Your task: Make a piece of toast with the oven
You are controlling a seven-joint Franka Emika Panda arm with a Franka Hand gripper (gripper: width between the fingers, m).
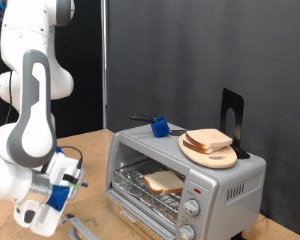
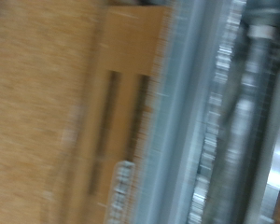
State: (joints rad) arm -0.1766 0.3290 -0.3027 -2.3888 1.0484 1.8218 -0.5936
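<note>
1. Sitting inside the oven (image 1: 185, 170), the piece of toast (image 1: 164, 181) lies flat on the wire rack, seen through the front opening; the door appears to hang down at the exterior view's bottom, though its edge is only partly in frame.

2. The gripper (image 1: 48, 203) hangs low at the exterior view's lower left, beside the oven's open front and well below the arm's white elbow. Its fingers are spread wide — the hand is turned and small, and nothing shows between the fingers.

3. The relation that matters: the piece of toast lies to the exterior view's right of the gripper and slightly higher, apart from it, inside the cavity. Its broad face is level with the rack.

4. The wrist view is badly blurred — a brown wooden tabletop (image 2: 47, 103) and streaked metal that is probably the oven's door or rack edge; no fingertips can be made out.

5. On the oven's roof rest a round wooden board (image 1: 212, 152) carrying piled slices, a small blue object (image 1: 160, 126) and a black stand (image 1: 233, 118).

6. Judging by this, the bread is already loaded.
</note>
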